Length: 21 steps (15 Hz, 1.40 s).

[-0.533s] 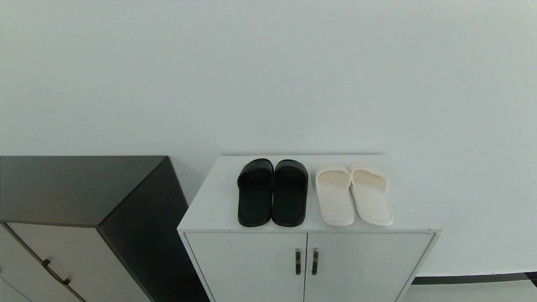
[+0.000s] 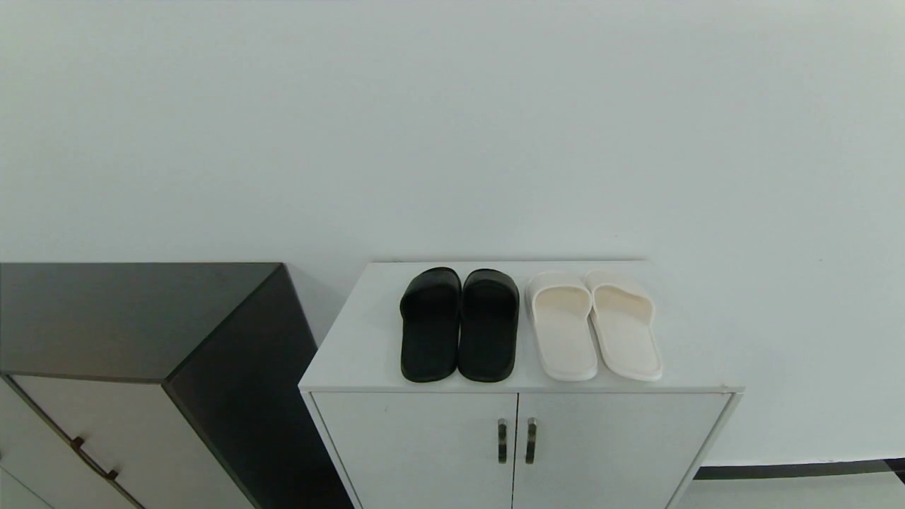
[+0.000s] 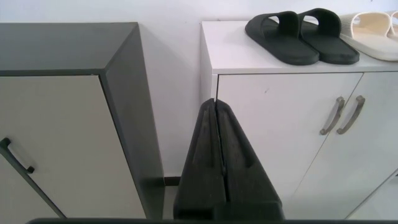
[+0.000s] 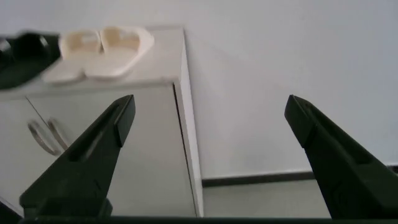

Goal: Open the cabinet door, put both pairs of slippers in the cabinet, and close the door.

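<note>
Dark wood marks the dark cabinet [image 2: 141, 318] at the far left, which plays no part here. Low in front of the gap beside it, the left tool [image 3: 215, 107] hangs with its 2 fingers pressed together, holding nothing. On top of the white cabinet [image 2: 339, 367] the black slippers [image 2: 459, 325] lie side by side. Below them both doors [image 2: 417, 452] are shut and the 2 handles [image 2: 516, 440] are untouched. The cream slippers [image 2: 594, 325] sit just right of the black pair. Farthest right, the right tool [image 4: 210, 102] is spread wide and empty. Nothing on the white cabinet has shifted in the last 0.5 s, so I judge the task has not started. A handle has to be taken first.
</note>
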### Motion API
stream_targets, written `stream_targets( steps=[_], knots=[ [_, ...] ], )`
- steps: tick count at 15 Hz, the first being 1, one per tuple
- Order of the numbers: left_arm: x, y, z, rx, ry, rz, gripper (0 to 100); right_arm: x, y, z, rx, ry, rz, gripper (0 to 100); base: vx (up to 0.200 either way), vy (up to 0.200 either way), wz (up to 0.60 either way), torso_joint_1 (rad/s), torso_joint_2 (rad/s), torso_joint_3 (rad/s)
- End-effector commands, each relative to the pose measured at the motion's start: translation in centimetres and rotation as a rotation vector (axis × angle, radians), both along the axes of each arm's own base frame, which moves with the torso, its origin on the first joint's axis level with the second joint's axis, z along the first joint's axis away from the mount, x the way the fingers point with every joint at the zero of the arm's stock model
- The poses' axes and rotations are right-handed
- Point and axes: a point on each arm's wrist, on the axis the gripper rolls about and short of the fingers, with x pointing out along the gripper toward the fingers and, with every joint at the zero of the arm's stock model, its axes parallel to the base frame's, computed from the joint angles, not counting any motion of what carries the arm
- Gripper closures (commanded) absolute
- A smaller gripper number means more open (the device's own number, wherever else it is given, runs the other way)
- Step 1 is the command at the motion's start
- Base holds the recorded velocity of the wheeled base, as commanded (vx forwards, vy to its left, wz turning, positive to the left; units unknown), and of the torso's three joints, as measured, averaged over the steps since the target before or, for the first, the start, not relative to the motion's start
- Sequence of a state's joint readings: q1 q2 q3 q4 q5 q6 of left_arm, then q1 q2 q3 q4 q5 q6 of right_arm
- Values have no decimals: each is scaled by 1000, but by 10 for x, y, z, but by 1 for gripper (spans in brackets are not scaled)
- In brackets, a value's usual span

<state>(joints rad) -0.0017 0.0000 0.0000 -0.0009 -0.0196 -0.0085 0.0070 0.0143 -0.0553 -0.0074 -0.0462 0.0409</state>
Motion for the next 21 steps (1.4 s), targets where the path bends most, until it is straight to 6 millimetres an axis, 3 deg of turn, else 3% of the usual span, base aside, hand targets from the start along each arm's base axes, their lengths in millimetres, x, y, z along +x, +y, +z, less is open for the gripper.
stream_targets(
  steps=[1, 4, 7, 9, 10, 12, 15, 17, 21],
  knots=[
    [0, 0, 0, -2, -1, 0, 100, -5, -1, 92, 45, -23, 49, 0, 0, 0, 0, 0, 0, 0],
    [0, 0, 0, 2, 1, -2, 100, 26, 5, 84, 2, 203, 251, 0, 0, 0, 0, 0, 0, 0],
    [0, 0, 0, 2, 1, -2, 100, 86, 14, 97, 24, 348, 359, 0, 0, 0, 0, 0, 0, 0],
    [0, 0, 0, 2, 2, -2, 100, 126, 36, 103, 27, 393, 400, 0, 0, 0, 0, 0, 0, 0],
    [0, 0, 0, 2, 1, -2, 100, 128, 38, 103, 28, 398, 398, 0, 0, 0, 0, 0, 0, 0],
    [0, 0, 0, 4, 2, -3, 100, 155, 92, 120, 155, 416, 348, 0, 0, 0, 0, 0, 0, 0],
    [0, 0, 0, 2, 2, -2, 100, 173, 122, 118, 101, 437, 295, 0, 0, 0, 0, 0, 0, 0],
    [0, 0, 0, 2, 2, -2, 100, 183, 131, 118, 92, 447, 283, 0, 0, 0, 0, 0, 0, 0],
    [0, 0, 0, 2, 2, -2, 100, 221, 167, 107, 54, 441, 177, 0, 0, 0, 0, 0, 0, 0]
  ],
)
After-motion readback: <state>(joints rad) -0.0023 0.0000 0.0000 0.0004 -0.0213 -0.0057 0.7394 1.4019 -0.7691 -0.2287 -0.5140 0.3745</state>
